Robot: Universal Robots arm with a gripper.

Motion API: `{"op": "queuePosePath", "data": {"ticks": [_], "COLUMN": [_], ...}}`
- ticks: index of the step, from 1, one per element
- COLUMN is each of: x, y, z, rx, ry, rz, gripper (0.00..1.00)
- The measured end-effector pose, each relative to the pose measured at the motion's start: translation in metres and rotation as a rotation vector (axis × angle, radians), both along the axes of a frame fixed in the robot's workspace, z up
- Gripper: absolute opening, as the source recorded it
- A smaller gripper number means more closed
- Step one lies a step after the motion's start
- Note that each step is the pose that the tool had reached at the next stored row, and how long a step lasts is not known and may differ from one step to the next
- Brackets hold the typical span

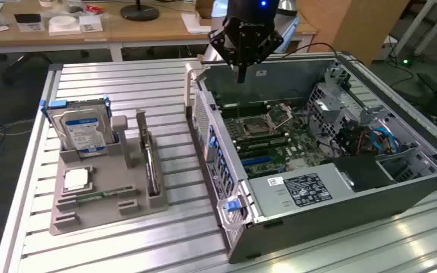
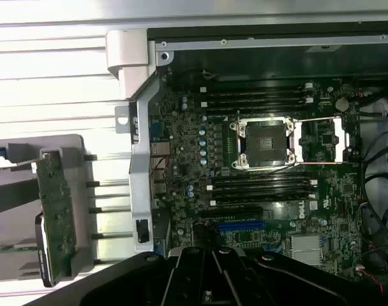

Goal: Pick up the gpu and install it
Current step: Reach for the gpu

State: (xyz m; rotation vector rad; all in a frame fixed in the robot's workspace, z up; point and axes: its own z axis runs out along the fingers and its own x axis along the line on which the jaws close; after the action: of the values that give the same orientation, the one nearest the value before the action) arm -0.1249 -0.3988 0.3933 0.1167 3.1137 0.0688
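Above case [image 1: 340,219], end effector [image 1: 240,77] pinched together, empty. Beside case, gpu [image 1: 152,165] standing on edge in grey holder [image 1: 100,210] on surface [image 1: 127,79].

Right under the jaws, the open computer case [image 1: 400,187] lies on its side, its motherboard [image 1: 268,142] face up. The CPU socket [image 2: 265,141] sits almost straight below them, with a blue slot [image 2: 240,225] nearer still. Well away from the jaws, toward the exterior view's left, a grey holder [image 1: 100,207] carries an upright blue-labelled hard drive [image 1: 82,128] and a silvery processor chip [image 1: 75,179]. Everything sits on a slatted metal table [image 1: 127,79].
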Motion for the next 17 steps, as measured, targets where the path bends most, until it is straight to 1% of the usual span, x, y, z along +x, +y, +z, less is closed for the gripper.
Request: {"op": "queuePosePath", "data": {"ticks": [7,17], "x": [-0.007,-0.027], "y": [0.0000,0.0000], "z": [0.0000,0.0000], "rx": [0.0000,0.0000], "ry": [0.0000,0.0000], "rz": [0.000,0.000], "gripper": [0.11,0.11]}}
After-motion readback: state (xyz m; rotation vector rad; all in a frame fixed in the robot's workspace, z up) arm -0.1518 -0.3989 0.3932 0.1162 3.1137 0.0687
